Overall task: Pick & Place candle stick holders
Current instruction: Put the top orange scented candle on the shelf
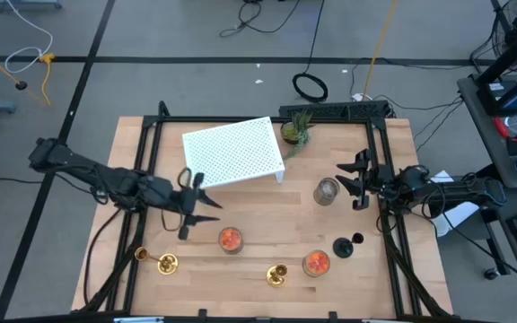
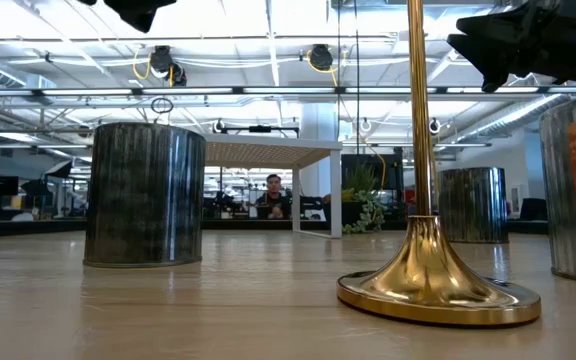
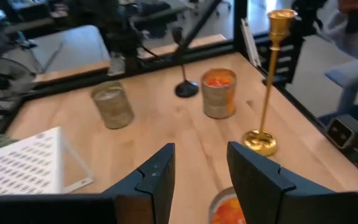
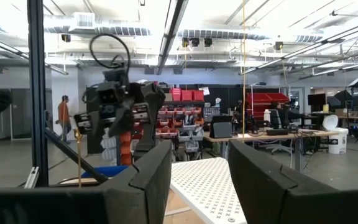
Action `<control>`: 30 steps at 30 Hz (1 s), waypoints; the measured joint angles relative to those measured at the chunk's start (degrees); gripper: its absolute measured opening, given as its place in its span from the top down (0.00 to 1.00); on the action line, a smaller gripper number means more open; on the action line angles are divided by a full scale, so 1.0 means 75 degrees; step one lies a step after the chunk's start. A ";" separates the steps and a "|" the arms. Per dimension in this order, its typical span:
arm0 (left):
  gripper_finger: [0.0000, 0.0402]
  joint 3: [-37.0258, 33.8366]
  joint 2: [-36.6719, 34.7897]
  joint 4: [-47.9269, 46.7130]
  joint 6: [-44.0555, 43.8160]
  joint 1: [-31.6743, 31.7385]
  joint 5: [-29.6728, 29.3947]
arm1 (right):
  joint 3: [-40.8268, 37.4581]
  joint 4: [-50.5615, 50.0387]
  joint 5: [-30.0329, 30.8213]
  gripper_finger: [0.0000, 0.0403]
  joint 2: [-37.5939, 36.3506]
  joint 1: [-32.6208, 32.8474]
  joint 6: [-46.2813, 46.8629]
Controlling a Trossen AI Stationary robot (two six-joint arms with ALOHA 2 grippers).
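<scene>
A brass candlestick holder point(image 2: 433, 275) stood closest in the low view, on the wooden surface point(image 1: 258, 215). An orange-filled glass cup point(image 1: 230, 239) sat just beyond the left gripper point(image 1: 203, 205), jaws apart above the surface. The right gripper point(image 1: 355, 182), jaws apart, seemingly hovered beside the greyish cup point(image 1: 327, 191).

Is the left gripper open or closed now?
Open. The left gripper shows a clear gap between its fingers, above an orange glass cup.
</scene>
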 joint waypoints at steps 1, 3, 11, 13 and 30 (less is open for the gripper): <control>0.62 0.0072 0.0171 0.0004 -0.0040 -0.0078 0.0003 | 0.0000 0.0000 0.0000 0.62 0.0001 0.0000 -0.0007; 0.62 0.0162 0.0498 -0.0035 -0.0120 -0.0211 0.0009 | 0.0001 0.0002 0.0002 0.62 0.0001 0.0000 -0.0010; 0.62 0.0240 0.1571 -0.0040 -0.0694 -0.0563 0.0026 | -0.0001 0.0003 0.0001 0.63 0.0001 0.0000 -0.0007; 0.62 0.0241 0.1737 -0.0019 -0.0744 -0.0608 0.0026 | 0.0001 0.0000 0.0000 0.63 0.0001 0.0000 -0.0007; 0.62 0.0241 0.2956 -0.0137 -0.0423 -0.0823 0.0679 | 0.0001 -0.0044 0.0003 0.63 0.0001 0.0000 -0.0089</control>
